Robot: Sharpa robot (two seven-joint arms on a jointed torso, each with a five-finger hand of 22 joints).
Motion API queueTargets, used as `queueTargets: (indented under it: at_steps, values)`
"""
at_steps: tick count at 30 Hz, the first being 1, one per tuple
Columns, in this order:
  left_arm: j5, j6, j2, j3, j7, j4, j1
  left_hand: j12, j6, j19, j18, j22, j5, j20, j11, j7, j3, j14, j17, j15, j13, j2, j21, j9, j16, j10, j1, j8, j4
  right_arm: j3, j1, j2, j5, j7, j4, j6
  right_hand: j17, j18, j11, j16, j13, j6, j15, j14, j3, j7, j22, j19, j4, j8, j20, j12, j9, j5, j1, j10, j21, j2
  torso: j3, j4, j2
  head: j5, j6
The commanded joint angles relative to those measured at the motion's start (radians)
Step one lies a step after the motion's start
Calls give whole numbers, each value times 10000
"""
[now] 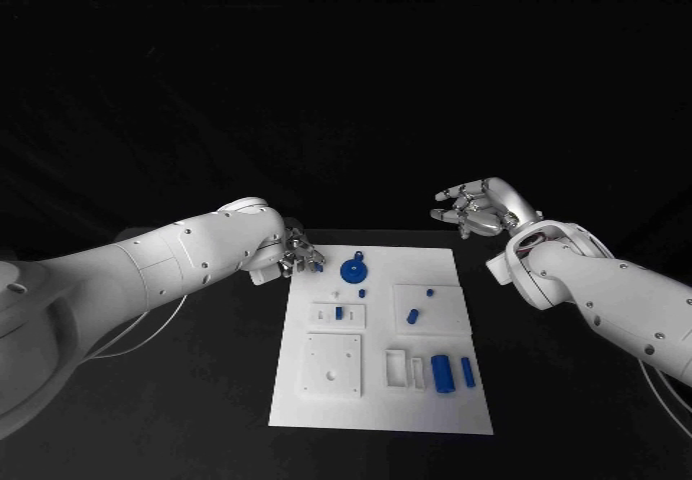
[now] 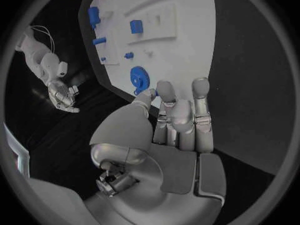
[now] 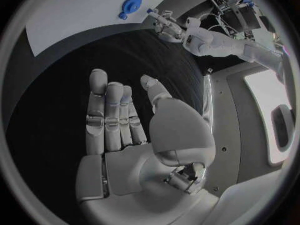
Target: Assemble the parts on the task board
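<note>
Blue gear (image 1: 353, 270) flat, handle toward far side of board.

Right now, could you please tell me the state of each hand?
Left hand: nearly closed, small blue piece at its fingertips, fingers at the board's edge.
Right hand: open, holding nothing.

Black table (image 1: 173, 400), dark backdrop behind it; white framed panel (image 3: 275, 120) and cabled equipment (image 3: 240, 7) at room's edge.
</note>
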Motion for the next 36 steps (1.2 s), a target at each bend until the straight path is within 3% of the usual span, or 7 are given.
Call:
queueTargets:
  at_steps: [1,9,15,20,24,32,36]
  values:
    - [255,-184,-207,4,-132,469,95,-70,74,28,115,199,91,68,-8,-16,1649,69,47,-21,22,-39,49,22,33,66,-104,-37,-1639,6,1,-23,-37,37,9,64,1,51,-28,28,11,50,-72,15,-11,-1,278,59,55,-30,17,28,-11,11,-118,6,23,-15,3,42,-26,-6,-26]
    - [268,-154,-915,-3,-368,1790,301,-96,154,30,140,200,268,96,-21,-34,1668,115,134,-21,35,-93,85,41,56,127,-136,-69,-1686,5,0,-45,-31,37,5,64,1,51,-28,28,11,50,-72,15,-11,-1,278,59,55,-30,17,28,-11,11,-118,6,23,-15,4,108,-68,-36,-74]
    - [50,-157,-1354,-24,-510,2708,358,-132,218,26,174,199,371,132,-28,-43,1691,151,201,-16,42,-130,118,49,67,177,-162,-108,-1720,5,-1,-59,-25,35,-12,66,1,51,-28,28,11,50,-72,15,-11,-1,278,59,55,-30,17,28,-11,11,-118,6,23,-15,-3,91,-57,2,-104]
    - [-154,-296,-1597,-107,-575,3205,366,-150,256,26,191,198,414,152,-31,-50,1697,170,229,-13,48,-145,137,53,67,208,-177,-127,-1731,5,-2,-65,-22,33,-34,69,1,51,-28,28,11,50,-72,15,-11,-1,278,59,55,-30,17,28,-11,11,-118,6,23,-15,-3,89,-53,31,-114]
    - [-340,-844,-1788,-290,-523,3601,365,-177,339,80,222,194,593,155,-57,-78,1708,244,280,-33,43,-198,172,51,71,283,-206,-138,-1746,4,-5,-64,-21,33,-65,69,1,51,-28,28,11,50,-72,15,-11,-1,278,59,55,-30,17,28,-11,11,-118,6,23,-15,-1,96,-62,60,-133]
    - [-441,-1454,-2019,-922,-553,4341,358,-285,476,123,224,190,791,139,-84,-98,1756,336,348,-51,45,-288,204,-7,23,418,-248,-226,-1749,4,-16,-35,-18,37,-112,76,4,48,-32,32,15,59,-75,20,-7,-4,283,68,93,-31,14,29,-11,18,-113,13,50,-22,-12,90,-60,88,-180]
    - [-474,-1493,-2027,-1070,-606,4427,338,-296,487,124,223,191,792,139,-84,-99,1762,338,352,-52,55,-289,207,-6,15,428,-245,-238,-1748,4,-23,-22,-18,41,-121,82,4,48,-32,32,15,59,-75,20,-7,-4,283,68,93,-31,14,29,-11,18,-113,13,50,-22,-16,73,-53,91,-195]
